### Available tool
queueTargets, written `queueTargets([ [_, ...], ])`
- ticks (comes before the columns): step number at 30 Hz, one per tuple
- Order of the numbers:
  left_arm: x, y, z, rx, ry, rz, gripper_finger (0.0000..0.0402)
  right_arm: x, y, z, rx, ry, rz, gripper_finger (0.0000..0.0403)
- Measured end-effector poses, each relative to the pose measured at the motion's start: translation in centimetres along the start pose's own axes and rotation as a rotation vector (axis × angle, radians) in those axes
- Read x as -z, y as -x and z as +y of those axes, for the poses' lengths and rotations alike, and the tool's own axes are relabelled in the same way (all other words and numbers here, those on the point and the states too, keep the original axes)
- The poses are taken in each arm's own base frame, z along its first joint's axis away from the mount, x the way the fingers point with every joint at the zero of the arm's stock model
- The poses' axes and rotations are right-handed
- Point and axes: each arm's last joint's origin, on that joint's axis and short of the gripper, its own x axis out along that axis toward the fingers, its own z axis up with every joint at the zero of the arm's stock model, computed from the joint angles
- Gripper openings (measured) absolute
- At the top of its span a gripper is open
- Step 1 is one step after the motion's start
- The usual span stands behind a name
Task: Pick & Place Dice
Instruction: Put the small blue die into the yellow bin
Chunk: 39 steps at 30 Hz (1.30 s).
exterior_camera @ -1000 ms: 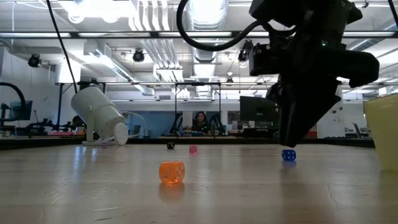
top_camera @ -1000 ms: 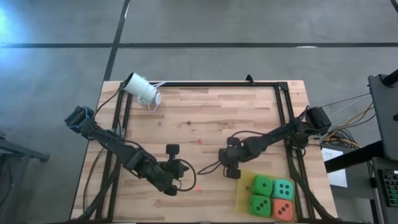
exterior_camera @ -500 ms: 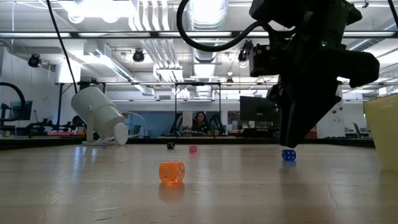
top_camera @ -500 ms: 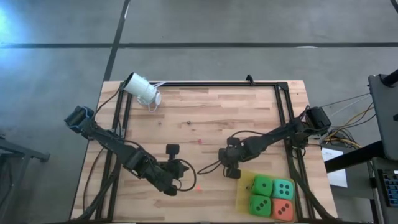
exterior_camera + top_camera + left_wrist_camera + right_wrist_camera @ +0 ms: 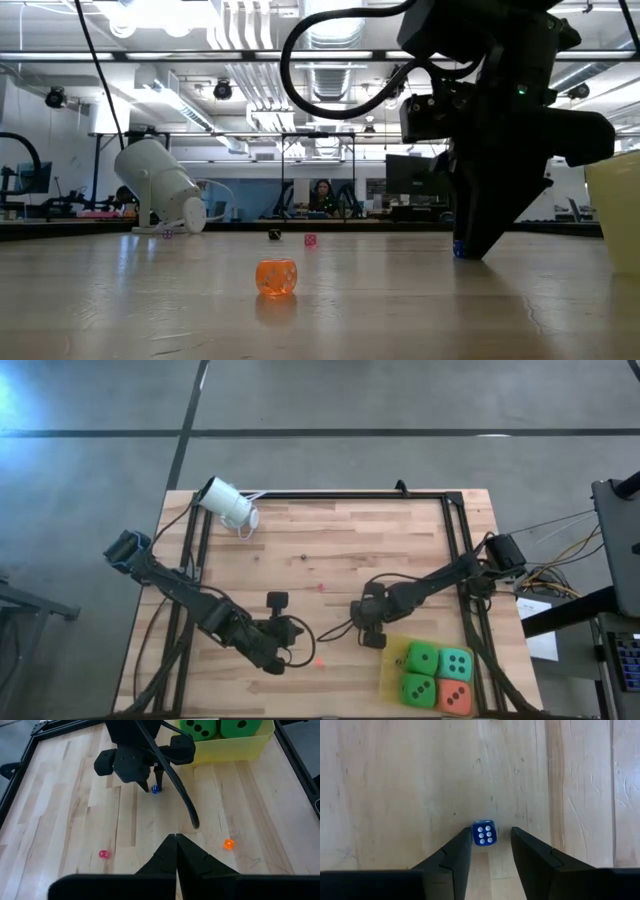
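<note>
Four large dice are sitting packed together in the yellow tray (image 5: 392,665) at the counter's (image 5: 330,540) near right corner: two green (image 5: 422,657) (image 5: 417,689), one teal (image 5: 457,663), one orange-red (image 5: 455,698).

The piece being worked, though, is a tiny blue die (image 5: 484,832), lying on bare wood just short of the tray. The right end effector (image 5: 490,832) is standing over it, tips down at the counter, its fingers narrowly parted and straddling the die. One finger is sitting very near a side face and the other is leaving a gap, so nothing is gripped yet.

Handling, as I am judging it:
- The blue die is looking hard, glossy and very light, so it is likely to squirt or tumble if pinched off-centre.
- Flat opposite side faces, low on the body, are offering the best hold.

The left end effector (image 5: 176,836) is waiting high over the near middle of the counter, fingers pressed together and holding nothing.

Around it:
- An orange small die (image 5: 228,844) is lying well apart from the blue one, and a pink one (image 5: 103,854) is lying farther off.
- A white cylindrical device (image 5: 228,503) is resting at the far left corner.
- The tray wall is the nearest obstacle. The right arm's own cable (image 5: 172,775) is looping down past the blue die.
</note>
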Motion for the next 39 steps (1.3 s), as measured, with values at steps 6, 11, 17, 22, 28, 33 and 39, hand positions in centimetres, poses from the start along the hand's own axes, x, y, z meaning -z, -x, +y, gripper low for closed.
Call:
queueTargets([
  [6,0.0,0.0,0.0,0.000,0.002,0.000,0.0002,-0.1,0.8,0.0,-0.010,-0.005,-0.025,0.0108],
  [11,0.0,0.0,0.0,0.000,0.002,0.000,0.0002,-0.3,1.2,0.0,-0.009,-0.003,-0.042,0.0069],
  [17,0.0,0.0,0.0,0.000,0.002,0.000,0.0002,-0.8,1.6,0.3,-0.011,0.021,-0.044,0.0042],
  [22,0.0,0.0,0.0,0.000,0.012,0.001,0.0002,-1.7,3.1,1.3,-0.019,0.065,-0.065,0.0040],
  [28,0.1,0.0,0.0,-0.002,0.014,0.007,0.0002,-2.2,6.3,3.4,0.049,0.131,-0.062,0.0045],
  [33,0.1,0.0,0.0,-0.002,0.019,0.009,0.0002,-2.0,9.2,5.8,0.050,0.163,-0.070,0.0046],
  [39,0.1,0.0,0.0,-0.003,0.019,0.011,0.0002,-0.2,11.4,8.4,0.049,0.156,-0.030,0.0046],
])
